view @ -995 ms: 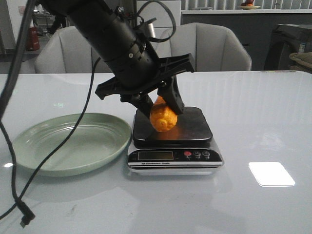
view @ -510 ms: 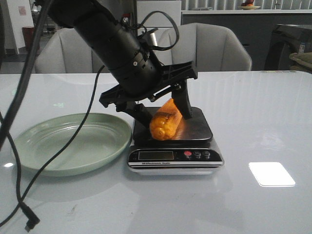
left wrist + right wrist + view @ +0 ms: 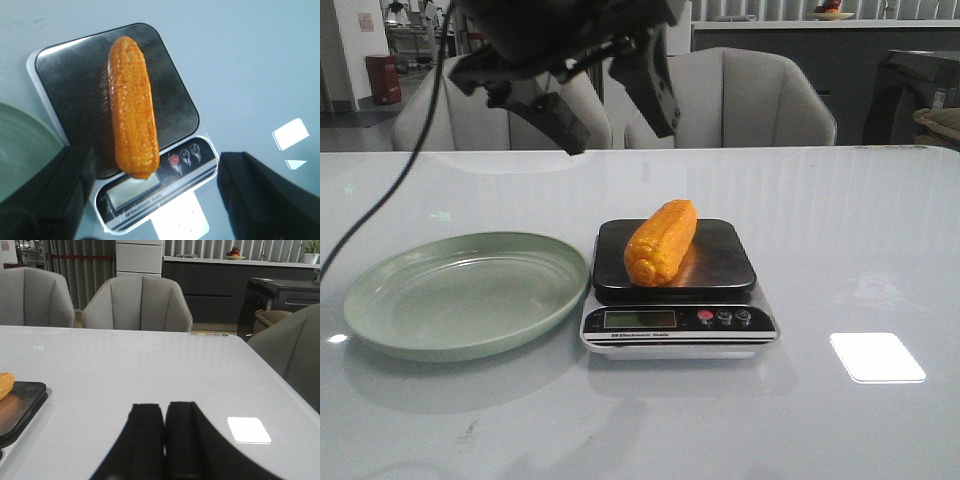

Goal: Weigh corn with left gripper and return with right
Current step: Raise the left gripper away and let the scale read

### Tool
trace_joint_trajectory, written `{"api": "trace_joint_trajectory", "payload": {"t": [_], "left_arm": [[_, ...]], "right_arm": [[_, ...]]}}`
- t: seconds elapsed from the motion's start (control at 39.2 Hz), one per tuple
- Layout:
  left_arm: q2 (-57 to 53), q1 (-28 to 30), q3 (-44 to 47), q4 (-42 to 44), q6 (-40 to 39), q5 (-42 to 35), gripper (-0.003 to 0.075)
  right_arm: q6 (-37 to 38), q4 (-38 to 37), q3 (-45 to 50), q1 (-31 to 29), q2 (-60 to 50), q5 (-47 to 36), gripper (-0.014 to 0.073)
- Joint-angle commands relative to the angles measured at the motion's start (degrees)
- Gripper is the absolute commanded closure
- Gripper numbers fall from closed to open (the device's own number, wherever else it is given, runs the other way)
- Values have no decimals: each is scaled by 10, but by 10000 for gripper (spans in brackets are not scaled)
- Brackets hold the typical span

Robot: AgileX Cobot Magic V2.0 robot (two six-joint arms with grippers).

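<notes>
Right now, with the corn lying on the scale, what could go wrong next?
The corn lies slanted on the scale, its near end over the platform's front edge, above the display; a nudge might roll it off. The right hand is shut and off to one side; it must open before grasping. The left hand hangs open above and might obstruct that approach.

The orange-yellow husk-free corn cob (image 3: 661, 242) lies on the flat square platform of the digital kitchen scale (image 3: 720, 262), pointing toward one o'clock. The round shallow green plate (image 3: 466, 292) sits just beside the scale at nine o'clock, both on the glossy white table (image 3: 850, 240).
</notes>
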Motion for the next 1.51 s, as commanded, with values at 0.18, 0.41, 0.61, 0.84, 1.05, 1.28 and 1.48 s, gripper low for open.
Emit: {"api": "trace_joint_trajectory", "payload": {"t": [0.18, 0.41, 0.61, 0.84, 1.05, 1.28, 1.48], "left_arm": [[-197, -3, 102, 36, 14, -31, 164], [-352, -3, 190, 64, 22, -31, 164], [-501, -3, 275, 92, 23, -27, 164], [-674, -3, 367, 118, 33, -22, 166], [-803, -3, 426, 118, 38, -19, 169], [-894, -3, 468, 118, 38, -16, 444], [-908, -3, 478, 118, 38, -34, 598]], "right_arm": [[-1, -7, 6, 1, -11, -44, 439], [-1, -7, 6, 1, -11, -44, 439], [-1, -7, 6, 1, -11, -44, 439], [-1, -7, 6, 1, -10, -44, 439], [-1, -7, 6, 1, -10, -44, 439], [-1, -7, 6, 1, -10, -44, 439], [-1, -7, 6, 1, -10, -60, 439]]}}
